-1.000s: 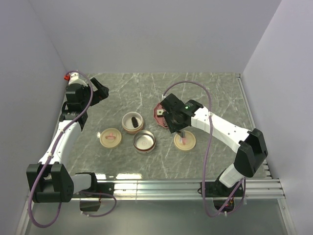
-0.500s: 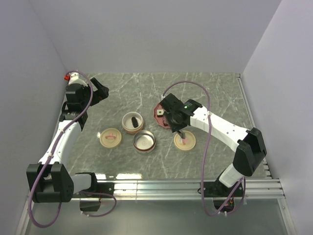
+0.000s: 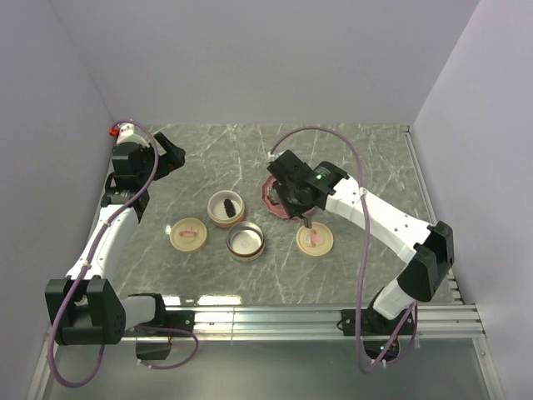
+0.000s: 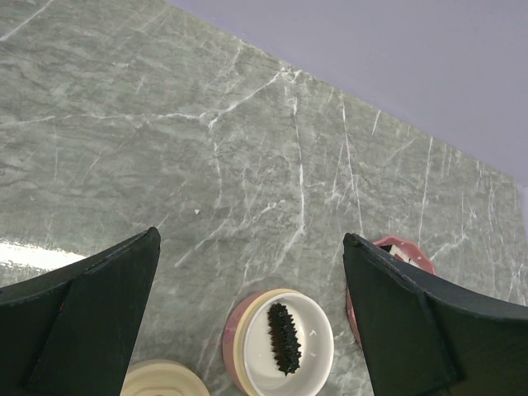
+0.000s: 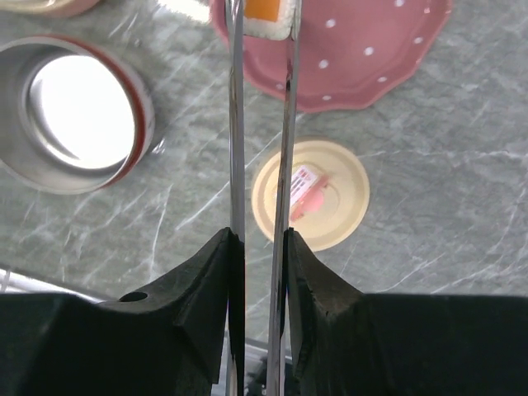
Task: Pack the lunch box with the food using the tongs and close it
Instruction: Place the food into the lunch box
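Observation:
My right gripper (image 5: 260, 239) is shut on the thin metal tongs (image 5: 237, 124). The tong tips pinch a food piece with an orange centre (image 5: 268, 16) over the red dotted plate (image 5: 363, 49). From above, that gripper (image 3: 293, 200) covers most of the plate (image 3: 271, 202). One round lunch box bowl (image 3: 225, 207) holds a dark spiky piece (image 4: 285, 338). A second bowl (image 3: 246, 239) is empty, with its steel inside (image 5: 74, 115) showing. My left gripper (image 4: 250, 239) hangs open and empty, high at the far left (image 3: 171, 158).
Two cream lids lie flat on the marble table: one (image 3: 187, 234) left of the bowls, one (image 3: 315, 240) right of them, with a pink label (image 5: 305, 186). Side walls close in left and right. A metal rail (image 3: 316, 315) runs along the near edge.
My right arm has risen a little over the red plate, and the tongs have narrowed onto the orange-centred piece. The left arm has not moved.

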`<state>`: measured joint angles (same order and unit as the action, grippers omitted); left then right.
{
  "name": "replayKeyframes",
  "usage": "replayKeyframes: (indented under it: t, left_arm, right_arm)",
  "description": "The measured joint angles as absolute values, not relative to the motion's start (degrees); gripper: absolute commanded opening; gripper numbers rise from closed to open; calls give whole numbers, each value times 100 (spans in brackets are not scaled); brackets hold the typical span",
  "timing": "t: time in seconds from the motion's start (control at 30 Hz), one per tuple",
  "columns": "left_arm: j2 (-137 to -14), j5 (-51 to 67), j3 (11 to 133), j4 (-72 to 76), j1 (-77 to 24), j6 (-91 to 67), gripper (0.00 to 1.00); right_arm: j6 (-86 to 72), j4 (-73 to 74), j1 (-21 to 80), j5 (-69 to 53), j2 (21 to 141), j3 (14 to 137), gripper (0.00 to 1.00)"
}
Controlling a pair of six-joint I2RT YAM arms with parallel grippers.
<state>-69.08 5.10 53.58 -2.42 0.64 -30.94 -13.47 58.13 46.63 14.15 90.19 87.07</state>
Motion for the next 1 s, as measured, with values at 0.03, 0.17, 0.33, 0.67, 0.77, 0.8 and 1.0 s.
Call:
replayKeyframes:
  t: [0.03,0.17,0.33,0.67,0.77,0.8,1.0]
  left_arm:
    - [-6908,510,5358,-242,64,-3094,100]
    - [-6908,508,5358,-242,64,-3094,100]
    - [-6908,508,5358,-242,64,-3094,99]
    - [-6908,506,5358,-242,64,-3094,100]
    - [-6908,491,5358,-242,64,-3094,100]
    - [-6908,484,5356,-242,64,-3094,99]
    - [-6908,489,5260,-246,64,-3094,100]
  right_arm:
    - [-1337,5854,4746,1400,9019,8711,20]
    - [-1297,6025,5151,1299,9019,8823,20]
    - [-1302,6193,5601,1219,9019,9207,20]
    - [-1406,6482,6090,1052,9015,9384,20]
    - [-1411,6530,6195,972,9015,9384,20]
    - [-1411,6539,6217,954,9015,9384,21]
    - [-1413,6569,6254,897,9017,9376,29]
